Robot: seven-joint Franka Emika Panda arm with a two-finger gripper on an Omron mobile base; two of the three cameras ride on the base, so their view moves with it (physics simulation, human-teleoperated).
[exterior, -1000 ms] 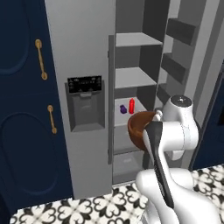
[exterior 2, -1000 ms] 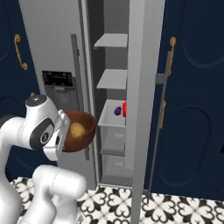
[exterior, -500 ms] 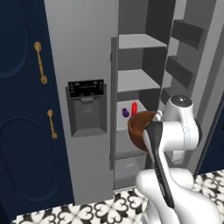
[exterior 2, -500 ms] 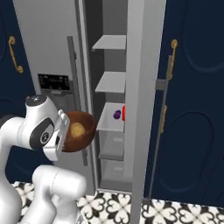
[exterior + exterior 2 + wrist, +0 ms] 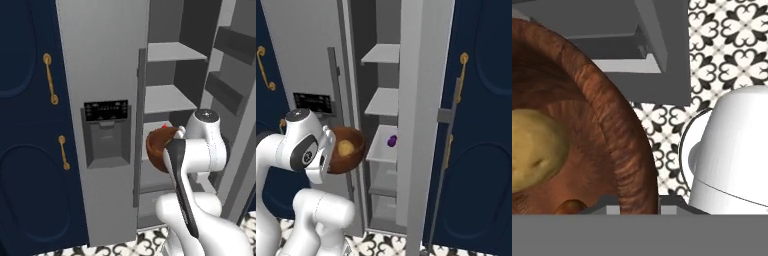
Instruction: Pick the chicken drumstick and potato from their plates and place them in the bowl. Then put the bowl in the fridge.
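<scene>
I have the bowl (image 5: 346, 150) carried in front of the open fridge (image 5: 110, 60), with the potato (image 5: 534, 150) sitting inside it and what I take to be the chicken drumstick (image 5: 571, 206) at 6 o'clock in the hand view, though too little of it shows to be sure. The gripper (image 5: 634, 202) looks clamped on the bowl's thick rim, with the jaws nearly together across the wall; the fingertips themselves are mostly hidden, so I judge that from how the bowl hangs off the hand.

The step in hand is setting the bowl on a shelf. I'd keep the bowl level so the potato can't roll out, and aim for the middle shelf (image 5: 383, 150), coming in straight through the opening.

For room: in the right base view the fridge's open door edge (image 5: 423, 125) stands at 3 o'clock of the bowl, and the closed door's handle (image 5: 335, 100) is just at 12 o'clock of it. A small purple thing (image 5: 391, 141) already sits on that shelf, so I'd land the bowl on the near part, short of it.
</scene>
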